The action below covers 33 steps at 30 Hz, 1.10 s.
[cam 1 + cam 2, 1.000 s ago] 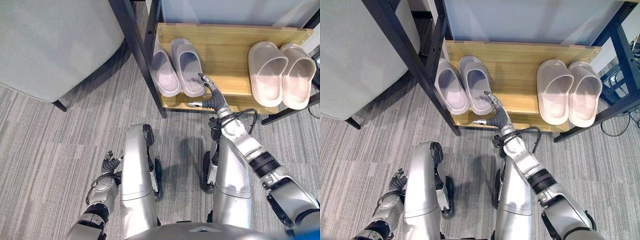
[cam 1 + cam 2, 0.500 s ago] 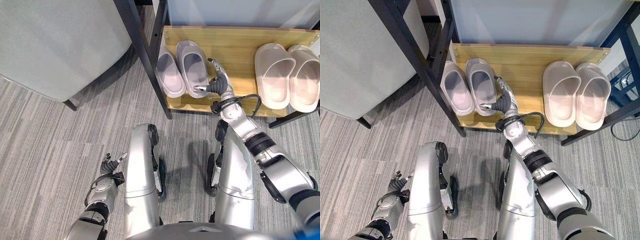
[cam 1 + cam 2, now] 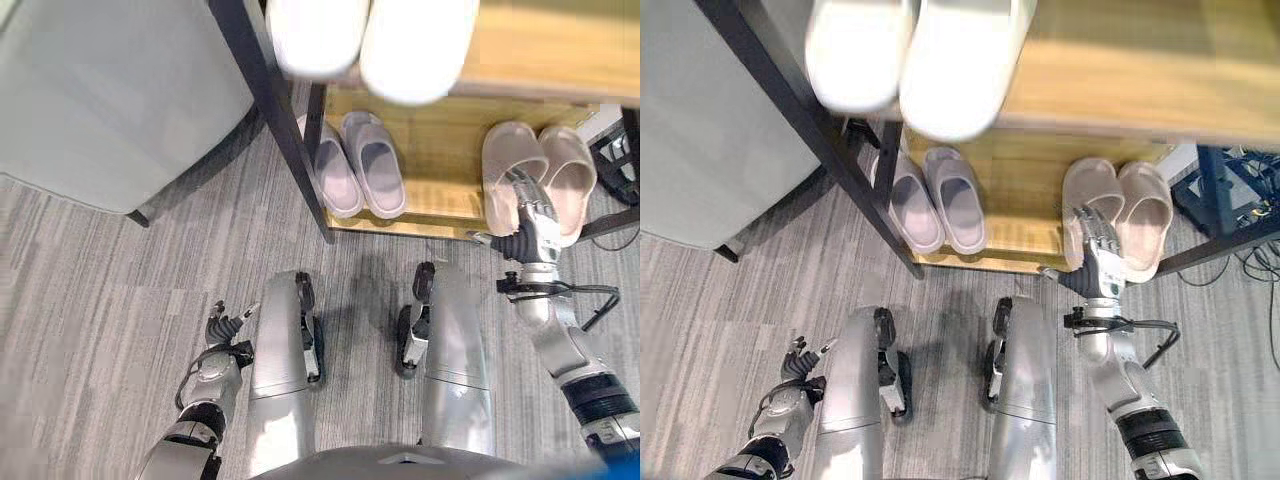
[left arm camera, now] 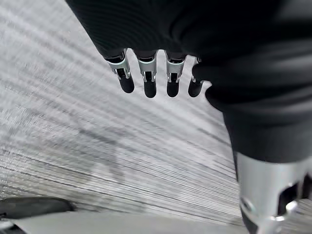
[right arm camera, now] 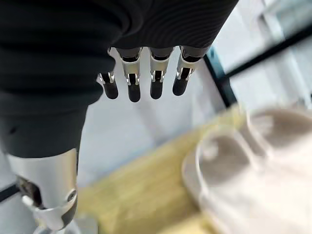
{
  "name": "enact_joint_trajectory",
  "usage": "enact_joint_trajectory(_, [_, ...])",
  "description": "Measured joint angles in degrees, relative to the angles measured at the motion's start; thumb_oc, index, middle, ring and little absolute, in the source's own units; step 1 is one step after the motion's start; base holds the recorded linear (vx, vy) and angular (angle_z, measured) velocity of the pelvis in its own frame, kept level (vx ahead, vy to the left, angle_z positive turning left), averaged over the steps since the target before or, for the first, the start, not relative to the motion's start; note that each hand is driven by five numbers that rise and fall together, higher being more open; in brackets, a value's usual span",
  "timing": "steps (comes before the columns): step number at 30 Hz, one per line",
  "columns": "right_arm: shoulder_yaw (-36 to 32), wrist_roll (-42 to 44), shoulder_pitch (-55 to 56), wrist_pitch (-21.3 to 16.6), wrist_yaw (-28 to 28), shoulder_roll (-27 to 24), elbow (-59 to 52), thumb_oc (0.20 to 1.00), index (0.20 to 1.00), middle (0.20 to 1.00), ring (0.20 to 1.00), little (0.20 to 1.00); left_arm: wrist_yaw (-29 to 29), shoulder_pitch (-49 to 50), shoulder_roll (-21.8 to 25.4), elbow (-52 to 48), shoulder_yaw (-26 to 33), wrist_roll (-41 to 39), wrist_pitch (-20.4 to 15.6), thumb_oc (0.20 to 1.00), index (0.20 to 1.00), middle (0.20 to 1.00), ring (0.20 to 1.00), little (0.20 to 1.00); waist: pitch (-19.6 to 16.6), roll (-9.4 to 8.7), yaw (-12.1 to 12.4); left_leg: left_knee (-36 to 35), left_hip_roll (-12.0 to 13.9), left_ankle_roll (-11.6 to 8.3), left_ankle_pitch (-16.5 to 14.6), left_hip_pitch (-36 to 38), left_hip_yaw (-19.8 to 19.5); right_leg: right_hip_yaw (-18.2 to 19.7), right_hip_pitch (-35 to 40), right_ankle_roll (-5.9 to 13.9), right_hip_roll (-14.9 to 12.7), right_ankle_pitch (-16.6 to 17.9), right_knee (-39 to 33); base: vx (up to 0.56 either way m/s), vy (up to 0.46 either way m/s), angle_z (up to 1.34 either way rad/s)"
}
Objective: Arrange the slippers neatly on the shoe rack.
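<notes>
A pale grey pair of slippers (image 3: 355, 175) stands side by side at the left end of the rack's lower wooden shelf (image 3: 440, 150). At the right end of that shelf a beige pair (image 3: 540, 175) sits close together. A white pair (image 3: 370, 40) rests on the upper shelf, overhanging its front edge. My right hand (image 3: 528, 215) is open, fingers straight, held just in front of the left beige slipper (image 5: 234, 161) and holding nothing. My left hand (image 3: 222, 330) hangs open low over the carpet.
The rack's black frame post (image 3: 270, 110) slants down at the left of the shelves. A grey upholstered seat (image 3: 110, 90) on dark legs stands to the far left. Grey striped carpet (image 3: 100, 290) lies before the rack. Black cables (image 3: 1250, 270) lie to the rack's right.
The camera has pulled back, bringing the upper shelf and white pair into view. My right hand has left the grey pair and moved right to the beige pair. The left hand has risen.
</notes>
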Motion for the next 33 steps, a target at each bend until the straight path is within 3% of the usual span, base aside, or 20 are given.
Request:
enact_joint_trajectory(4, [-0.6,1.5,1.8,-0.1,-1.4,-0.2,5.6,1.0,1.0,1.0,1.0,1.0,0.0,3.9,-1.2,3.0,0.8,0.0,-0.3,1.0,1.0,1.0,1.0,1.0,-4.1,-0.41,0.1,-21.0,-0.1,0.54,6.0,15.8,1.7,-3.0,16.1,0.06,0.9,5.3,-20.6,-0.09,-0.009,-0.01])
enact_joint_trajectory(6, [0.7,1.6,3.4,0.1,-1.2,-0.3,8.9,1.0,1.0,1.0,1.0,1.0,0.1,6.4,-1.9,3.5,2.7,0.0,-0.2,1.0,1.0,1.0,1.0,1.0,-4.9,-1.36,0.2,-30.3,-0.9,-0.34,9.3,22.7,1.8,-3.9,22.9,1.22,1.6,8.6,-29.5,-0.06,-0.039,0.07])
enact_joint_trajectory(8, [1.5,5.0,5.9,0.0,-0.1,2.5,16.0,1.0,1.0,1.0,1.0,1.0,-0.8,7.4,-2.9,5.9,2.3,0.0,0.3,1.0,1.0,1.0,1.0,1.0,-5.2,-2.08,0.3,-43.0,-1.4,-0.65,14.6,31.2,2.1,-5.7,31.6,1.36,2.5,13.4,-41.8,0.02,-0.011,0.03])
enact_joint_trajectory(13, [3.1,12.0,8.5,-0.3,3.2,8.9,33.7,1.0,1.0,1.0,1.0,1.0,-2.8,10.2,-4.0,13.7,1.8,5.5,2.8,1.0,1.0,1.0,1.0,1.0,-6.1,-3.01,0.0,-62.4,-1.9,-0.52,21.7,47.6,2.8,-7.9,47.6,2.02,4.2,19.4,-59.8,0.09,-0.025,0.0])
enact_joint_trajectory(14, [3.1,14.3,9.4,-0.3,4.4,11.0,38.7,1.0,1.0,1.0,1.0,1.0,-3.5,11.3,-4.3,14.9,1.8,7.3,3.3,1.0,1.0,1.0,1.0,1.0,-6.3,-3.48,0.3,-69.2,-2.4,-0.75,24.6,53.3,2.8,-8.6,52.4,2.39,4.6,21.3,-65.3,0.17,-0.076,0.14])
enact_joint_trajectory(17, [3.7,15.5,10.6,-0.6,6.2,12.9,46.1,1.0,1.0,1.0,1.0,1.0,-4.5,13.4,-5.2,16.7,1.8,10.0,4.1,1.0,1.0,1.0,1.0,1.0,-7.0,-2.83,0.3,-79.0,-2.1,-1.24,28.2,62.3,3.0,-9.4,60.9,2.84,6.2,24.0,-74.3,0.21,-0.066,-0.01])
enact_joint_trajectory(18, [3.7,16.3,11.5,-0.5,7.5,13.6,50.3,1.0,1.0,1.0,1.0,1.0,-4.8,14.3,-5.4,17.5,1.2,11.4,4.8,1.0,1.0,1.0,1.0,1.0,-8.4,-2.39,1.1,-86.6,-2.1,-1.47,31.3,68.3,3.1,-9.7,66.0,2.91,7.3,26.2,-80.3,0.2,-0.075,-0.05])
enact_joint_trajectory(20, [3.9,16.6,12.5,-0.2,9.4,13.6,53.6,1.0,1.0,1.0,1.0,1.0,-4.9,14.4,-5.3,17.5,-0.9,13.7,5.2,1.0,1.0,1.0,1.0,1.0,-10.3,-1.39,1.4,-94.1,-1.9,-1.87,34.3,73.7,3.8,-9.6,69.5,3.05,8.4,27.4,-84.3,0.13,-0.06,-0.14])
enact_joint_trajectory(25, [3.8,19.4,13.1,0.7,14.0,13.7,58.6,1.0,1.0,1.0,1.0,1.0,-5.2,12.0,-6.3,17.4,-3.7,18.6,5.2,1.0,1.0,1.0,1.0,1.0,-13.4,0.11,1.3,-99.7,-0.5,-2.31,36.1,80.0,4.5,-9.5,77.3,2.55,11.4,31.7,-94.3,0.04,-0.056,-0.11])
enact_joint_trajectory(31, [3.7,22.5,14.4,1.9,17.0,13.8,58.0,1.0,1.0,1.0,1.0,1.0,-7.0,12.1,-6.3,17.4,-7.2,22.6,6.5,1.0,1.0,1.0,1.0,1.0,-13.0,0.71,1.4,-100.9,-0.1,-2.76,36.8,80.7,4.8,-9.2,79.1,2.47,12.4,34.2,-98.4,-0.06,-0.029,-0.05])
enact_joint_trajectory(33, [3.8,24.1,14.5,1.9,17.9,13.9,57.8,1.0,1.0,1.0,1.0,1.0,-7.4,13.6,-6.4,17.4,-7.3,24.5,6.8,1.0,1.0,1.0,1.0,1.0,-12.2,1.8,1.4,-100.9,-0.2,-2.84,36.9,80.8,5.9,-8.2,79.8,2.74,12.6,35.5,-100.8,-0.08,-0.03,-0.21])
